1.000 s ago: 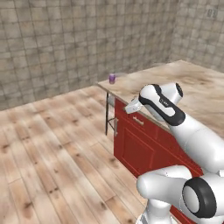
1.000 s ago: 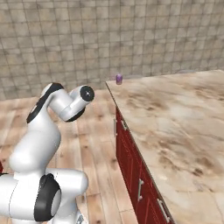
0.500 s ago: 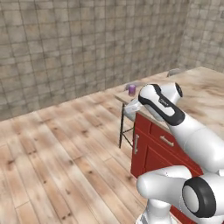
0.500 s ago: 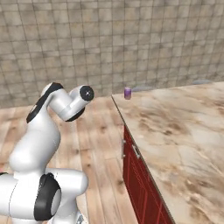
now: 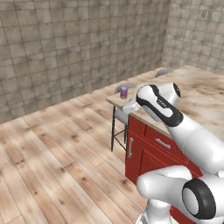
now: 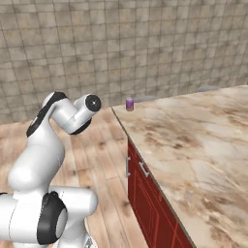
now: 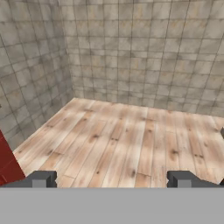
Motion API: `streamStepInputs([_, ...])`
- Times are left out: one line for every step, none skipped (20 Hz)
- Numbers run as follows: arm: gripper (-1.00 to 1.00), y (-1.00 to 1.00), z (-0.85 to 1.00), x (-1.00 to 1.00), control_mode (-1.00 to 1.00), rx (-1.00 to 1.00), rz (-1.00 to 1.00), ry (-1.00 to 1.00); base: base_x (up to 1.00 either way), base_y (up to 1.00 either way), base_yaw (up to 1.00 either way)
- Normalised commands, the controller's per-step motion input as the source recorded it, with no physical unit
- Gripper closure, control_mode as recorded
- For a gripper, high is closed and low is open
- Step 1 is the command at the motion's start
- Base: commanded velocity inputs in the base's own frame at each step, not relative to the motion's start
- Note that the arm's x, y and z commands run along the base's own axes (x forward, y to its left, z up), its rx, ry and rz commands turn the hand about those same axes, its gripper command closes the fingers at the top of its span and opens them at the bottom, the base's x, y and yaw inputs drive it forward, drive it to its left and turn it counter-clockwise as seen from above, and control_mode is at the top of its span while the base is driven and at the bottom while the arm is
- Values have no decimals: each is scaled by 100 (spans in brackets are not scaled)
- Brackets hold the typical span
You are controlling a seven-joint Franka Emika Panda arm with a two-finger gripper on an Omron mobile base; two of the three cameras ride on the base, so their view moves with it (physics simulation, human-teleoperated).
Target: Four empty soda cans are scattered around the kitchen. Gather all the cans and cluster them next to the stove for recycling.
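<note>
Standing upright: purple can at countertop corner.

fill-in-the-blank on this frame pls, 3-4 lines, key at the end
1. The soda can on the countertop is ____ in colour.
2. The can stands near the countertop's far ____.
3. The gripper has its jaws ____ with nothing between them.
4. The cabinets under the countertop are ____.

Missing words: purple; corner; open; red

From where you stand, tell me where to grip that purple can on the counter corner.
Grip the purple can around its round side wall at mid-height, coming in level from the open floor side. It stands upright near the counter edge; the gripper is open and empty.
</note>
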Motion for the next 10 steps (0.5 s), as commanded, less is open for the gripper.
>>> streamStepInputs([-100, 0, 0, 0, 100, 0, 0, 0, 0, 14, -33])
streamStepInputs([-100, 0, 0, 0, 100, 0, 0, 0, 0, 14, -34])
streamStepInputs([-100, 0, 0, 0, 100, 0, 0, 0, 0, 12, -34])
streamStepInputs([-100, 0, 0, 0, 100, 0, 0, 0, 0, 11, -34])
streamStepInputs([-100, 0, 0, 0, 100, 0, 0, 0, 0, 11, -36])
streamStepInputs([-100, 0, 0, 0, 100, 0, 0, 0, 0, 8, -36])
streamStepInputs([-100, 0, 0, 0, 100, 0, 0, 0, 2, 6, -37])
streamStepInputs([-100, 0, 0, 0, 100, 0, 0, 0, 7, 5, -37])
streamStepInputs([-100, 0, 0, 0, 100, 0, 0, 0, 9, 4, -38])
streamStepInputs([-100, 0, 0, 0, 100, 0, 0, 0, 10, 4, -38])
